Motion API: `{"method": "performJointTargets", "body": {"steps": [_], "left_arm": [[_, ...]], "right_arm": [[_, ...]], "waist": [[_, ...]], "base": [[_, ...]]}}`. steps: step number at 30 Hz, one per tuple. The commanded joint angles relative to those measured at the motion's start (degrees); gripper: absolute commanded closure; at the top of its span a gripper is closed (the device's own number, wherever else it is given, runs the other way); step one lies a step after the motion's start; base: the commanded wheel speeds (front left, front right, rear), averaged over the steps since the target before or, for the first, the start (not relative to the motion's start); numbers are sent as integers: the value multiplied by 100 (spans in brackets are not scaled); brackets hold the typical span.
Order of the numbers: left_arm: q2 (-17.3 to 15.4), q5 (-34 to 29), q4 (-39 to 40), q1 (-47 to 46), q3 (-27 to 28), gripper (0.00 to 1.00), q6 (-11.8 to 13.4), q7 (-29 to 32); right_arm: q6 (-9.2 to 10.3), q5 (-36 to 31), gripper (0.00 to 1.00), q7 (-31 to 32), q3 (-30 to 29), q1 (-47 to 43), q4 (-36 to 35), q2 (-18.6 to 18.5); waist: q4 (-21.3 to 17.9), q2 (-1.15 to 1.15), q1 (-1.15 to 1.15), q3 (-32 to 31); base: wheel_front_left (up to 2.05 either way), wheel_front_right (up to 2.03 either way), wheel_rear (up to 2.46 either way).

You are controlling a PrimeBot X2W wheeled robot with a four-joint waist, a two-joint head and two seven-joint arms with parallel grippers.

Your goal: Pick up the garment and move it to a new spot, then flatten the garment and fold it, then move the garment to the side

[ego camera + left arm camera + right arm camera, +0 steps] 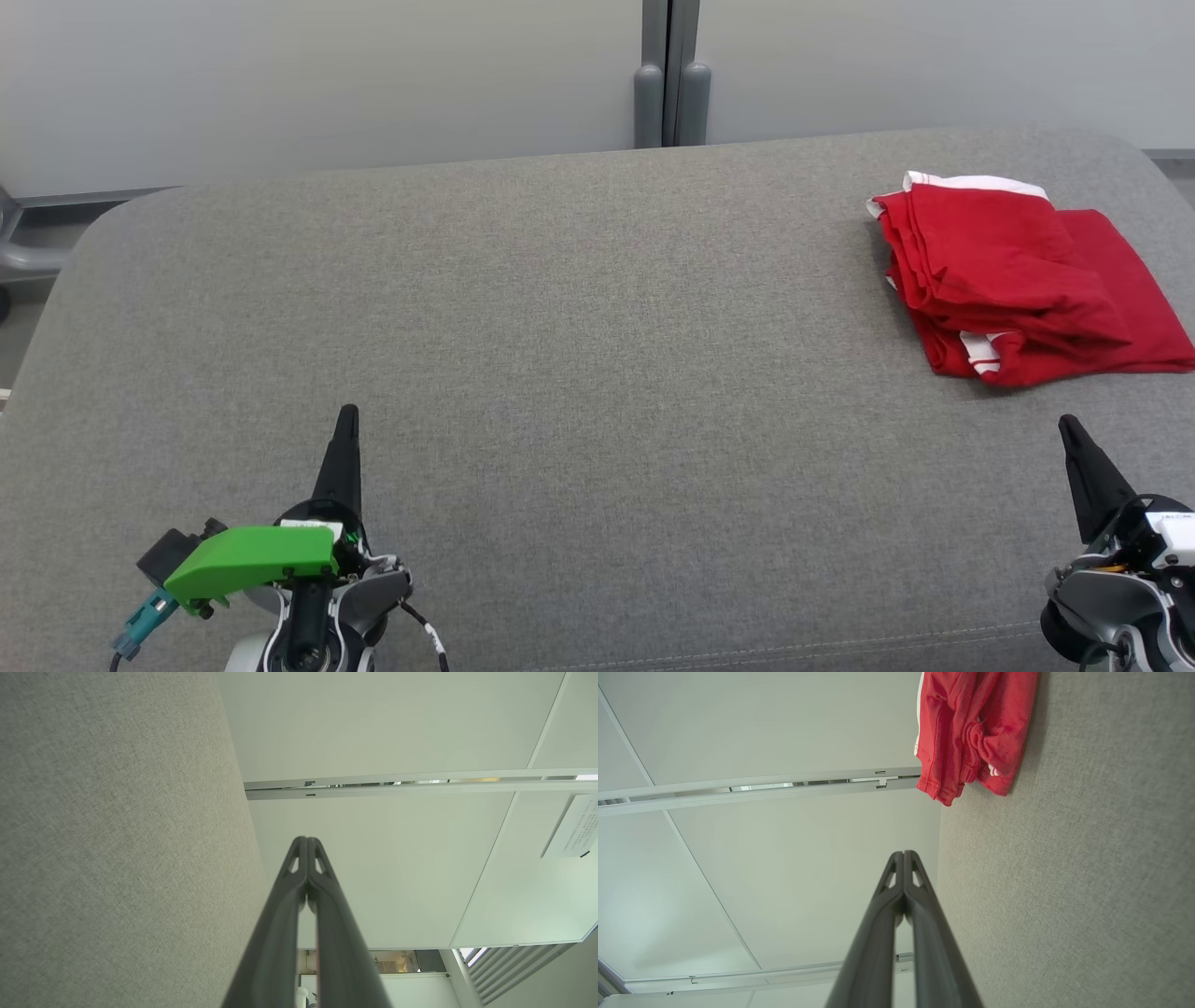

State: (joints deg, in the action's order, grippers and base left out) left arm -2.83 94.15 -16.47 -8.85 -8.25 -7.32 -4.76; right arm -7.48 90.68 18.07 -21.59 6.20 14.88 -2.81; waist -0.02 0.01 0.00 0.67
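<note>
A wide grey fabric-covered bench [579, 355] spans the head view. Behind it, at 12 o'clock, stands a pale wall [327, 84] with a grey post [670, 75] at its seam.

The red garment [1018, 280], with white trim, lies folded in a rough bundle on the bench at about 2 o'clock, close to the right end and well apart from both arms. In the right wrist view the garment [971, 732] shows at 1 o'clock, resting on the grey fabric beyond the fingers.

The left gripper [346, 415] sits at 7 o'clock, its two dark fingers pressed together into one point, holding nothing. The left wrist view shows the left gripper [307, 841] with tips touching.

The right gripper [1068, 426] sits at 4 o'clock, likewise pressed together and empty; the right wrist view shows the right gripper [903, 855] with tips meeting.

A green cover [252, 558] sits on the left wrist at 7 o'clock.
</note>
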Motion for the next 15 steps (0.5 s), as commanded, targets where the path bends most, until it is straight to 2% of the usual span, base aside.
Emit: {"method": "performJointTargets", "body": {"steps": [1, 15], "left_arm": [[-6, 32, 8, -67, -3, 100, -38, 3], [-6, 32, 9, -67, -3, 100, -38, 3]], "right_arm": [[-2, 24, 100, 7, -7, 55, -18, -7], [-2, 24, 100, 6, -7, 55, -18, -7]], "waist": [[0, -1, 0, 0], [0, -1, 0, 0]], "base": [[0, 0, 0], [0, 0, 0]]}}
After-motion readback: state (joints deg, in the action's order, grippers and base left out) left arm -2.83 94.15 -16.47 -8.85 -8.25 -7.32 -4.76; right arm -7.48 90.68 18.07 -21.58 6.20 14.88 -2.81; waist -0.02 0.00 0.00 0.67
